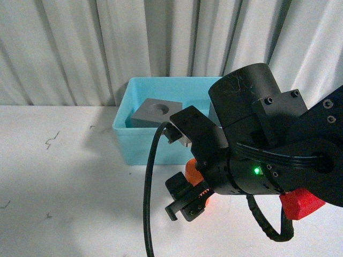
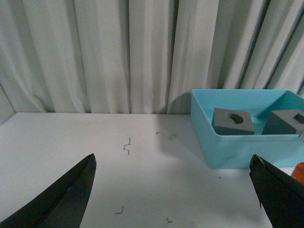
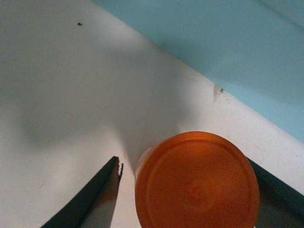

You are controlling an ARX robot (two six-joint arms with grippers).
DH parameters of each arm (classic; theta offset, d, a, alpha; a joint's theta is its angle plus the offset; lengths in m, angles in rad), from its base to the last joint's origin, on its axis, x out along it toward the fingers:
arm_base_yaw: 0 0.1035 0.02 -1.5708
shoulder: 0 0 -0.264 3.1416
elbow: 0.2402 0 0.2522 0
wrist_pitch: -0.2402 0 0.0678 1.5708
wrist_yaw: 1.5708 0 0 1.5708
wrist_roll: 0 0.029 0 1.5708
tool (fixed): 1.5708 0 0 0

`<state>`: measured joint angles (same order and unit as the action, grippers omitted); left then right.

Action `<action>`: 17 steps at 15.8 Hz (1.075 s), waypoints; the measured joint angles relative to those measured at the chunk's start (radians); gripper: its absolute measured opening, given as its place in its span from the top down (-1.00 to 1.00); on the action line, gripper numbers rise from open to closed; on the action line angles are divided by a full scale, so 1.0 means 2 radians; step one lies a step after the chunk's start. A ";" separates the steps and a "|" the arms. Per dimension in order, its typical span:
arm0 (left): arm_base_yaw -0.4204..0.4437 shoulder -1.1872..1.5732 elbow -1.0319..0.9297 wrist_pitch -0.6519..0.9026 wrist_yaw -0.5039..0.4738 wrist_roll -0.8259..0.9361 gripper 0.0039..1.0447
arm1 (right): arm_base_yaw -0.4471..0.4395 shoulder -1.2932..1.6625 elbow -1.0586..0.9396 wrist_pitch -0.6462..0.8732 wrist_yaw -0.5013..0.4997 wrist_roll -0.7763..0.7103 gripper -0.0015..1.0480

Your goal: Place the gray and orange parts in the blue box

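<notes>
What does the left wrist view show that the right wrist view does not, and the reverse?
Only the left wrist view shows inside the blue box: two gray cubes, round-recess cube and a second cube, plus the curtain. Only the right wrist view shows the orange cylinder's top almost whole, the cylinder standing on the table between the right gripper fingers, not clamped. Both show the box's outer wall and the white table.

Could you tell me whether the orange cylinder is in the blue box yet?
Not yet: the orange cylinder stands on the white table outside the blue box.
</notes>
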<state>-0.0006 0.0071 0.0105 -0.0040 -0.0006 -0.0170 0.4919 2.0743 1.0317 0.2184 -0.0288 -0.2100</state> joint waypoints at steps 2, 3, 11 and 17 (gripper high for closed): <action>0.000 0.000 0.000 0.000 0.000 0.000 -0.88 | -0.001 0.000 0.000 0.006 0.000 0.000 -0.01; 0.000 0.000 0.000 0.000 0.000 0.000 -0.88 | -0.001 -0.001 0.000 0.009 -0.001 0.000 0.06; 0.000 0.000 0.000 0.000 0.000 0.000 -0.88 | -0.067 -0.091 0.117 0.027 -0.023 0.026 0.08; 0.000 0.000 0.000 0.000 0.000 0.000 -0.88 | -0.053 0.057 0.261 -0.019 0.032 0.036 0.08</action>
<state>-0.0006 0.0071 0.0105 -0.0036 -0.0006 -0.0170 0.3862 2.1880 1.5543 0.1810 0.0345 -0.1383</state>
